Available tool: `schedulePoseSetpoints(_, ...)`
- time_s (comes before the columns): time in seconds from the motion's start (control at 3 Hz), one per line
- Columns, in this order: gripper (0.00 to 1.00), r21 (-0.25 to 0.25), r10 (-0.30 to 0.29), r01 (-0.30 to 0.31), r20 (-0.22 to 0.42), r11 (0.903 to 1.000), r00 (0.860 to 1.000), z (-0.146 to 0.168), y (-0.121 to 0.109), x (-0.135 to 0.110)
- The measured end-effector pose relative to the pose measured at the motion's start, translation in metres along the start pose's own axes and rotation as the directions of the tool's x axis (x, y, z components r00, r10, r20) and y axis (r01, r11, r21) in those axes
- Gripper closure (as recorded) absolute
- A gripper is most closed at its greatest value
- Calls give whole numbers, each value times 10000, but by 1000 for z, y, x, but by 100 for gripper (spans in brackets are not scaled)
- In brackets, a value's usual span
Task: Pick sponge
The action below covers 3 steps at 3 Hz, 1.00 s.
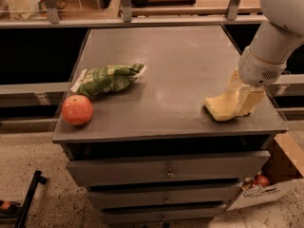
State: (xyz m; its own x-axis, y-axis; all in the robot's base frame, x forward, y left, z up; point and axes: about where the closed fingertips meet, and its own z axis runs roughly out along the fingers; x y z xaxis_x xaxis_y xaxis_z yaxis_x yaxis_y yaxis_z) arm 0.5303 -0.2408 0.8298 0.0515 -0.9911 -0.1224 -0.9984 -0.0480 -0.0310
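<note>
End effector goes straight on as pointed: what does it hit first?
Likely the sponge: the end effector points down at its right end, near the cabinet top's right edge. Depth unclear; it may already be touching.

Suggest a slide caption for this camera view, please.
Gripper at the right end of a pale yellow foam sponge on a grey cabinet; red apple and green snack bag lie apart.
</note>
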Motion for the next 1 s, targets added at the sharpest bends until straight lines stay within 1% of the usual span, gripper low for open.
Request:
schedulePoseSetpoints(0.33, 88, 74, -46, 45, 213, 10000, 9998, -3, 0, -2)
schedulePoseSetpoints(0.67, 100, 673, -40, 14, 383, 9977, 9993, -23, -4, -5)
schedulePoseSetpoints(1.0, 100, 1358, 51, -115, 475, 9907, 9989, -47, -11, -7)
